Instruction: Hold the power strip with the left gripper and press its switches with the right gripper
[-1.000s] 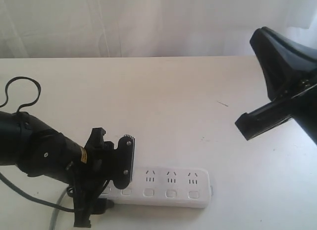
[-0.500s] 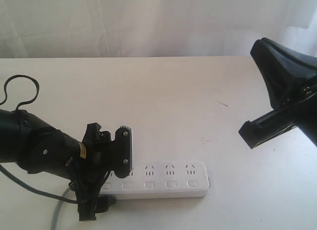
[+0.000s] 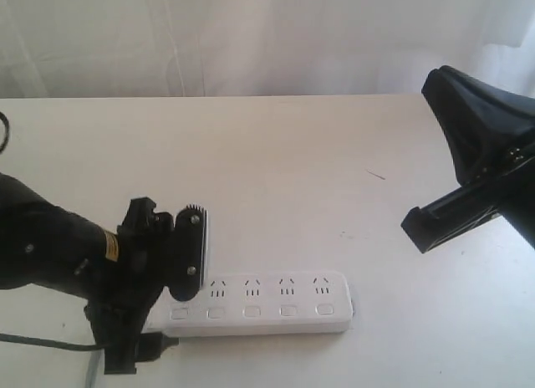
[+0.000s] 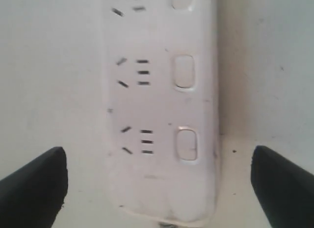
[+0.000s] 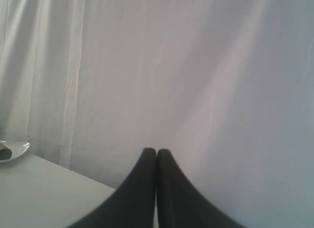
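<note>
Drifting toward the cord end of the power strip [image 3: 276,304] flat on the counter [image 3: 292,171], the left gripper [image 4: 157,186] is spreading its fingers wide astride it, the right gripper [image 5: 156,154] is keeping fingers together, and the strip is looking light, rigid and slick, likely wanting a clamp across its long edges.

- power strip [image 4: 162,115]: white plastic, smooth, faintly glossy, flecked with small dark specks; switches [image 4: 185,71] of the same white plastic, with a slight sheen
- counter [image 3: 276,154]: smooth, matt white
- left pincer [image 4: 158,186]: matt black, plastic by the look; bright metal screws [image 3: 194,220] in its pad
- right pincer [image 5: 156,154]: smooth, matt black
- curtain [image 3: 251,37]: thin white cloth, softly folded
</note>
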